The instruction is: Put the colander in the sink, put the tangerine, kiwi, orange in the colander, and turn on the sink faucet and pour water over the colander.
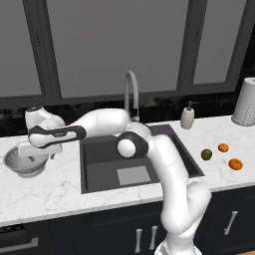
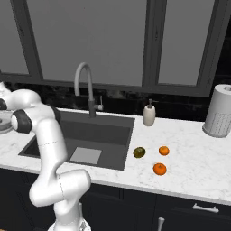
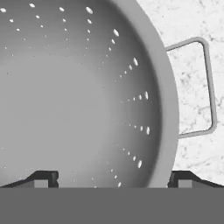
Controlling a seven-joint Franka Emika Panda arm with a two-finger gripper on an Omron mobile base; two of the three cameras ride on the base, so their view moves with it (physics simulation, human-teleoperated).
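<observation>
- Two dark fingertips of the white arm's gripper stand spread wide, straddling the rim of the shiny silver perforated colander, nothing clamped.
- The colander sits on the white marble counter, left of the dark grey rectangular sink.
- Olive kiwi, small tangerine and larger orange lie right of the sink.

- The kiwi lies on the counter just right of the sink.
- The tangerine and orange lie near it.
- The faucet rises behind the basin.
</observation>
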